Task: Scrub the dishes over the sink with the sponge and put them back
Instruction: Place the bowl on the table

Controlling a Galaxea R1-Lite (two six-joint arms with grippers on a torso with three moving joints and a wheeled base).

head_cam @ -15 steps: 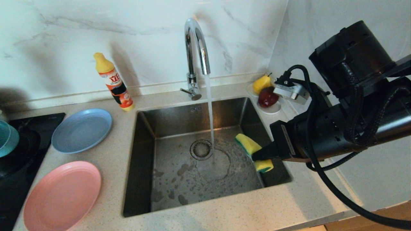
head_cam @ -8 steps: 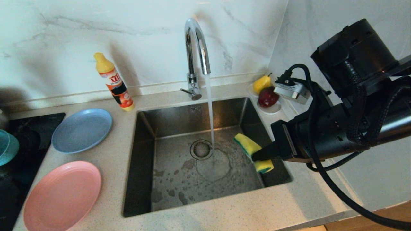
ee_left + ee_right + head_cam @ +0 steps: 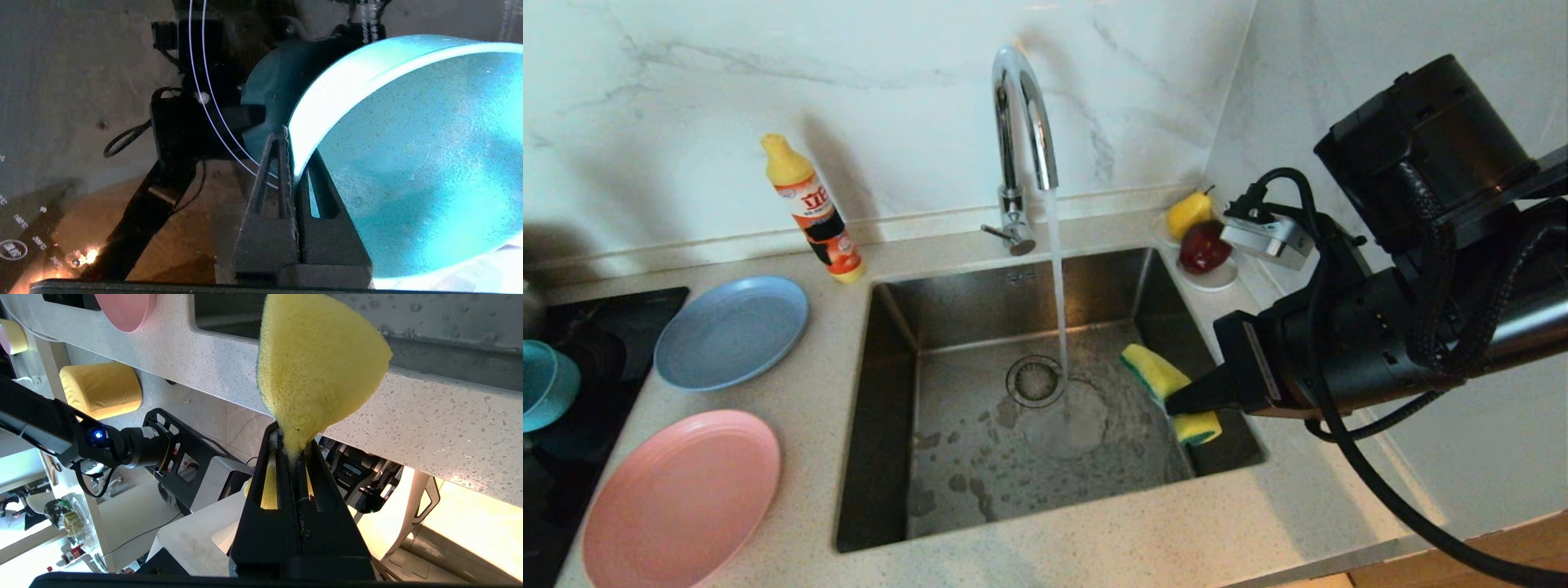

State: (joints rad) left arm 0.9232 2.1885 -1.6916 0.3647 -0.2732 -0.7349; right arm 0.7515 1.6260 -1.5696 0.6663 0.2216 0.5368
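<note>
Head view puts the sponge (image 3: 1168,392) over the right side of the sink (image 3: 1029,490) — pinched, bent, in the right gripper (image 3: 1188,402). At far left the teal bowl (image 3: 547,384) sits over the black hob, its rim (image 3: 327,94) clamped by the left gripper (image 3: 292,163). Blue plate (image 3: 731,331) and pink plate (image 3: 682,498) lie on the counter left of the sink — tap (image 3: 1021,122) running.

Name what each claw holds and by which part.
Left claw: teal bowl, pinched at its rim. Right claw: yellow sponge, clamped at its squeezed middle, over the sink.
</note>
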